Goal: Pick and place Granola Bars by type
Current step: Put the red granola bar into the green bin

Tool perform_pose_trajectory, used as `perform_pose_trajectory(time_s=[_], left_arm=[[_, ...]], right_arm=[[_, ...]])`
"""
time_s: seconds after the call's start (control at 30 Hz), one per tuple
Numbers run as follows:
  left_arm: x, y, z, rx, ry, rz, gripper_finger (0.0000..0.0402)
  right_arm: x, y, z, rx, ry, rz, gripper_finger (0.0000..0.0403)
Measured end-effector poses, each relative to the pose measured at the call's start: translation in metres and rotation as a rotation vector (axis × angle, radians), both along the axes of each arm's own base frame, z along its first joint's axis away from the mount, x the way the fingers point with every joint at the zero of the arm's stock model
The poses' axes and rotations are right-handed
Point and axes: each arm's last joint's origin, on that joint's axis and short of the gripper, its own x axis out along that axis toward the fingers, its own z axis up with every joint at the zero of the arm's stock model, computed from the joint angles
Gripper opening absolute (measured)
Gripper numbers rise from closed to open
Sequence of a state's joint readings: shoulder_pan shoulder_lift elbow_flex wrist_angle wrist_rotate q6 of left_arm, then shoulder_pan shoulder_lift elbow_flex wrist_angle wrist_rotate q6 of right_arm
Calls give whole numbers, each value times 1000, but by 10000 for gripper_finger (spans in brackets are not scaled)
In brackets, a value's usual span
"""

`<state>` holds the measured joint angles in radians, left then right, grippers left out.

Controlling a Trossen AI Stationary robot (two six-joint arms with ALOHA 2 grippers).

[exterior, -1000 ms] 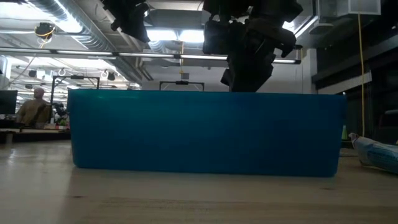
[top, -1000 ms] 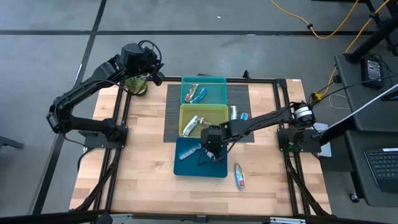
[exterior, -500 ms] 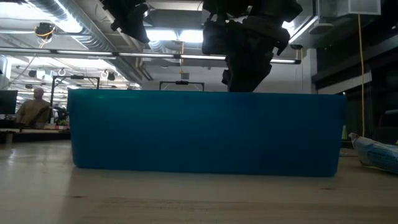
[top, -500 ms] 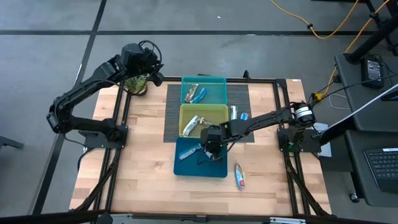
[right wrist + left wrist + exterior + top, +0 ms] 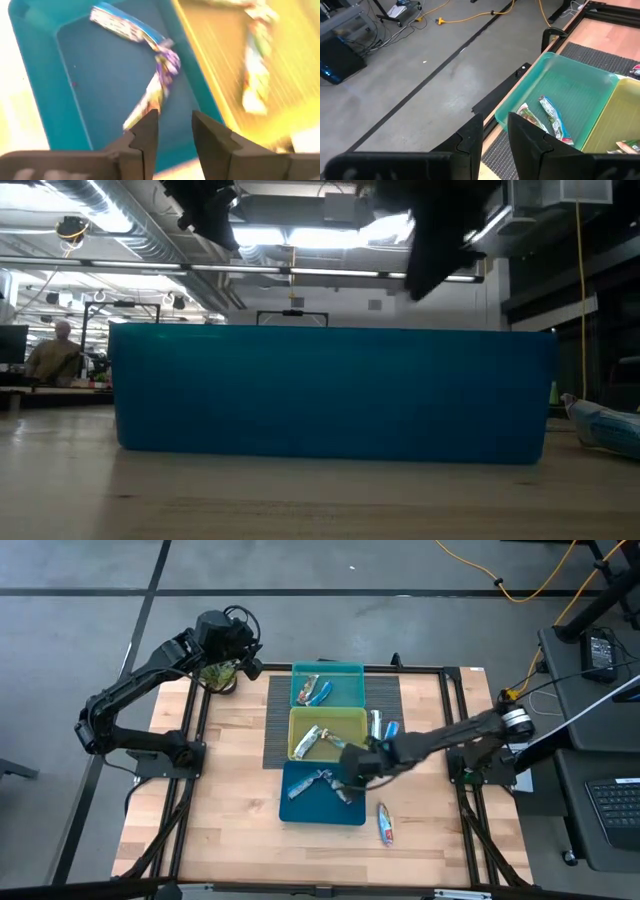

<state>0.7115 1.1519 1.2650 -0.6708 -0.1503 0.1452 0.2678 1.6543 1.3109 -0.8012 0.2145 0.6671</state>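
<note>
Though jaws parted, bars [image 5: 150,65] beyond

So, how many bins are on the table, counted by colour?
teal bin: 1
yellow-green bin: 1
blue bin: 1
Total: 3

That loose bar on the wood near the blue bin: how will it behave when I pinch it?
The bar lies flat, so it likely won't roll. Its glossy wrapper may slip between fingers. It looks small and thin, so probably light; the crimped ends could crumple rather than hold.
</note>
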Motion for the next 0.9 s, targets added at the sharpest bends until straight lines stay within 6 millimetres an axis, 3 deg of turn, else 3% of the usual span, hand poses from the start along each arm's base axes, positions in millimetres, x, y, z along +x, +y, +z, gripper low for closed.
perform_pose_trajectory(time_s=[0.3, 0.7, 0.9], left_arm=[[0, 0, 0, -6, -5, -21, 84], [0, -1, -1, -21, -1, -13, 83], [0, -1, -1, -22, -1, -10, 83]], right_arm=[[-50, 36, 21, 139, 113, -143, 122], [-60, 43, 19, 172, 163, -277, 125], [-67, 55, 12, 229, 161, -392, 183]])
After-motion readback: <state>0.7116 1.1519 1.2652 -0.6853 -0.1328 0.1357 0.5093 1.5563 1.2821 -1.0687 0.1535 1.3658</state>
